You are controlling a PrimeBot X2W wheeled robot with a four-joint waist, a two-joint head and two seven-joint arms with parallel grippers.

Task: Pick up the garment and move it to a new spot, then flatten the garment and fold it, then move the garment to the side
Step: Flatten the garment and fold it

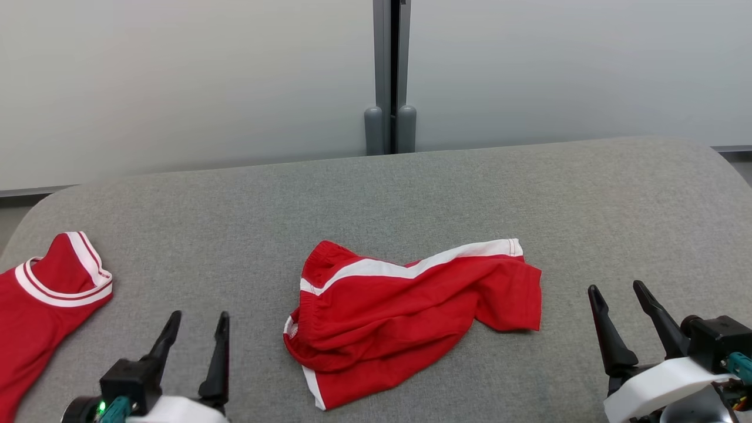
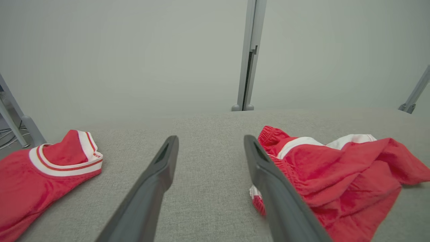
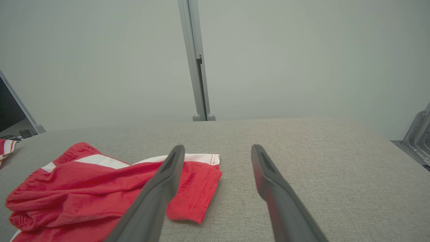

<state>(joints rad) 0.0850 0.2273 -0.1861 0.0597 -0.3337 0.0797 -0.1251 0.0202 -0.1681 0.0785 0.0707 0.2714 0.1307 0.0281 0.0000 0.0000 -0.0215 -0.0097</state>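
Nothing looks started: the red shorts (image 1: 411, 311) lie crumpled on the grey tabletop (image 1: 411, 188), between the left gripper (image 1: 199, 315) and the right gripper (image 1: 615, 287). Both stand wide open, empty. Lifting, flattening, folding and setting aside are all left.

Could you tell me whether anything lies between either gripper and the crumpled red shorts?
Nothing visible does: bare grey table separates the open left gripper and the open right gripper from the red shorts. The red shirt lies at the table's left edge, outside both paths.
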